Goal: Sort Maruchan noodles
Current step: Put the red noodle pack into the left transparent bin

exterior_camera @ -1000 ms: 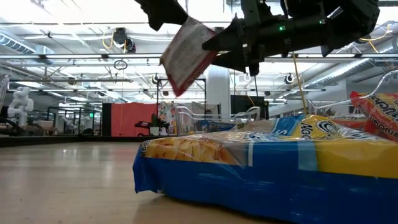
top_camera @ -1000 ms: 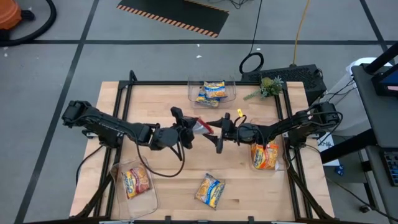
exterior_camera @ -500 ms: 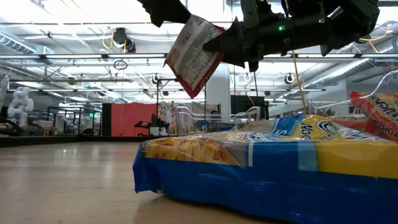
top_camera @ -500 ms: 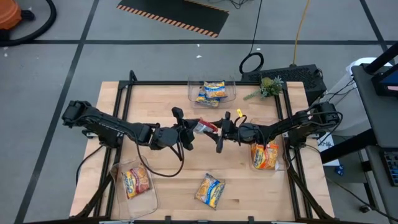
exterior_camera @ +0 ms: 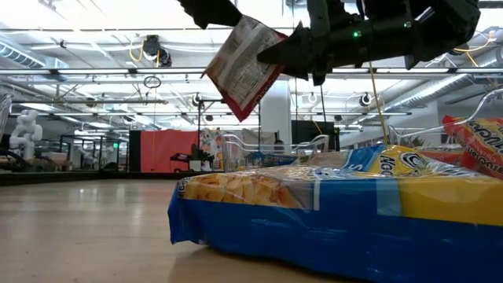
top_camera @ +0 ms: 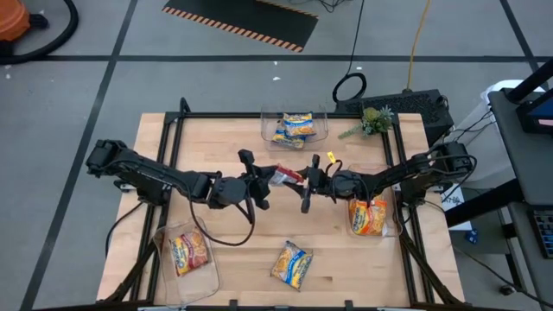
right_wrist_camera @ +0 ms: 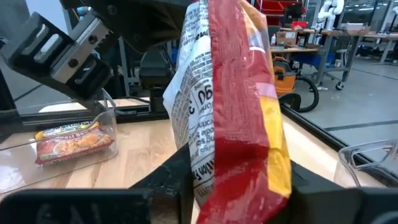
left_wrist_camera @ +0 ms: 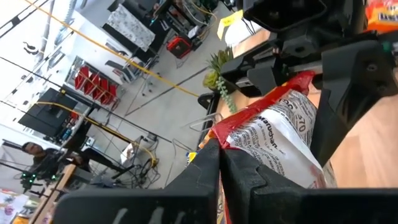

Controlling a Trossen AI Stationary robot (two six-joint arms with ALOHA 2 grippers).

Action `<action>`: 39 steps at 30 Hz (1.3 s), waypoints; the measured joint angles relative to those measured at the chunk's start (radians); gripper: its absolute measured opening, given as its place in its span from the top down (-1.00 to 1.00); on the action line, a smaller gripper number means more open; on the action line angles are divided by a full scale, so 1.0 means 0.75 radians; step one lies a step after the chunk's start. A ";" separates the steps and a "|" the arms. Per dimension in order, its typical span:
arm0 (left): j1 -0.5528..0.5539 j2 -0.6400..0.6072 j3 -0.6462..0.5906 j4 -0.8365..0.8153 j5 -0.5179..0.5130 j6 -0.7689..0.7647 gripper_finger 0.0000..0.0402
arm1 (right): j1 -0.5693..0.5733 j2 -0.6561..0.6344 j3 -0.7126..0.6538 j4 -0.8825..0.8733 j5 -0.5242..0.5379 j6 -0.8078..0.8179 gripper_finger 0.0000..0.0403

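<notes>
A red Maruchan noodle packet [top_camera: 281,175] hangs high over the table's middle, between both grippers. My left gripper [top_camera: 264,179] reaches it from the table's left and is shut on it. My right gripper [top_camera: 302,179] comes from the right and is closing on its other end. The low view shows the packet [exterior_camera: 242,67] tilted, with its printed back showing. A blue-and-yellow packet [top_camera: 291,263] lies flat near the table's front edge. My left gripper pinches the packet's red sealed edge at a corner [left_wrist_camera: 219,132] between its two fingers. The fingers come nearly level from the table's left. The packet is lifted clear of the table and tilted. My right gripper has the packet's opposite end [right_wrist_camera: 239,177] between its two fingers, one on each face. The fingers come level from the table's right. The packet stands up edge-on in front of them, clear of the table.
A clear bin [top_camera: 321,130] at the far middle holds blue-and-yellow packets. A bin [top_camera: 164,238] at the near left holds a red packet, and a bin [top_camera: 387,226] at the right holds an orange one. A small plant [top_camera: 371,121] stands at the far right.
The red packet has turned in the air, its lower end swinging toward the right gripper so that more of its printed back shows. My right gripper's fingers have drawn together onto its end. Both arms have stayed in place.
</notes>
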 joint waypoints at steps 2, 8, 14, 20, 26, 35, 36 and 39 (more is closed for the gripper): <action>-0.007 0.000 0.000 0.015 0.000 -0.004 0.79 | 0.000 -0.004 0.000 -0.001 0.000 -0.016 0.40; -0.018 -0.017 0.005 0.044 -0.005 -0.123 0.23 | 0.001 -0.069 -0.002 -0.045 -0.002 -0.070 0.46; -0.056 -0.110 0.023 0.030 0.074 -0.262 -0.16 | 0.005 -0.183 -0.001 -0.162 0.001 -0.070 0.44; -0.095 -0.250 0.026 -0.119 0.418 -0.542 -0.26 | 0.039 -0.307 0.000 -0.297 -0.006 -0.097 0.43; -0.090 -0.282 0.025 -0.222 0.511 -0.667 -0.26 | 0.084 -0.370 -0.001 -0.320 -0.176 -0.175 0.44; -0.037 -0.231 0.024 -0.187 0.656 -0.658 -0.26 | 0.098 -0.367 -0.001 -0.323 -0.171 -0.269 0.44; -0.031 -0.227 0.024 -0.185 0.665 -0.657 -0.26 | 0.098 -0.366 -0.001 -0.328 -0.171 -0.272 0.44; -0.007 -0.199 0.024 -0.183 0.677 -0.658 -0.26 | 0.098 -0.367 -0.001 -0.322 -0.172 -0.279 0.44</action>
